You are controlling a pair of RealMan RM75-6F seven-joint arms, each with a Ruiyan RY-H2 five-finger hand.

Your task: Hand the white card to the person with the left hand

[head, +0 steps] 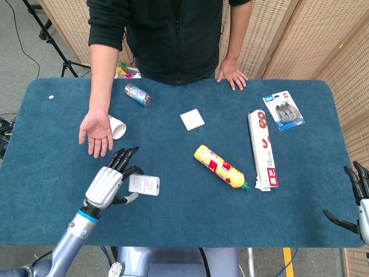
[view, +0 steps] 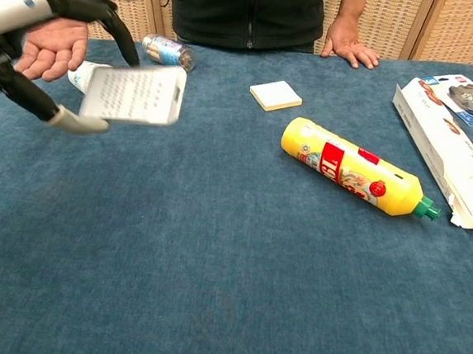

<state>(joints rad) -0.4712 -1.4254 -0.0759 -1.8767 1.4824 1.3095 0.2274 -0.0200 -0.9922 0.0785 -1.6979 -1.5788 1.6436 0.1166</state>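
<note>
My left hand (head: 109, 182) holds the white card (head: 144, 184) off the table, pinched at its left edge between thumb and fingers. In the chest view the card (view: 134, 93) hangs high at the left, printed face toward the camera, with the left hand (view: 44, 11) above it. The person's open palm (head: 97, 134) waits just beyond and left of my hand, facing up; the same palm (view: 53, 45) shows behind the card. My right hand (head: 357, 199) hangs at the table's right edge, fingers apart, holding nothing.
A paper cup (head: 117, 127) lies beside the person's palm. A small can (head: 138, 94), a white sticky-note pad (head: 192, 119), a yellow bottle (head: 222, 167), a long white box (head: 262, 149) and a blister pack (head: 283, 111) lie across the blue table (head: 190, 213).
</note>
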